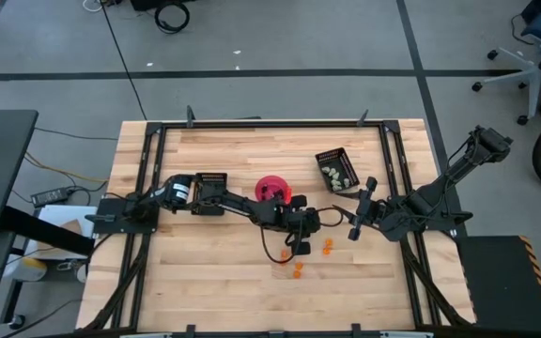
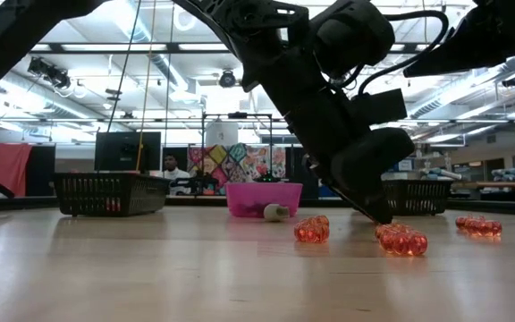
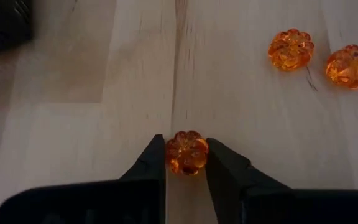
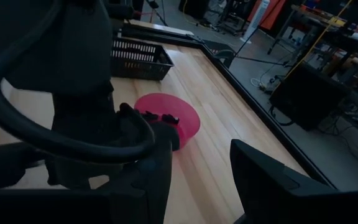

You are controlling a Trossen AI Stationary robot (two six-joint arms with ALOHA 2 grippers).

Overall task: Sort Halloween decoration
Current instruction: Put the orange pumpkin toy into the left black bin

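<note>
Several small orange pumpkin trinkets of the Halloween decoration lie on the wooden table. In the left wrist view one pumpkin point(image 3: 186, 153) sits between the fingers of my left gripper point(image 3: 186, 157), and two more point(image 3: 291, 48) point(image 3: 352, 65) lie farther off. From above, my left gripper point(image 1: 301, 246) is at mid-table near the loose pumpkins point(image 1: 327, 246). My right gripper point(image 1: 360, 211) waits open to the right, above the table, with nothing between its fingers point(image 4: 157, 168). My left gripper pinches the orange pumpkin by two opposite sides point(image 3: 171, 154) between its two fingertips. The fingers slant down at it from the table's left side. The pumpkin sits flat on the tabletop.
A pink bowl point(image 1: 272, 189) stands just beyond my left gripper, with a whitish trinket point(image 2: 275, 212) beside it. One black tray point(image 1: 338, 169) holding pale trinkets is at the far right, and another point(image 1: 211, 180) stands to the left by the left arm. A loose pumpkin point(image 1: 297, 268) lies nearer the front edge.
</note>
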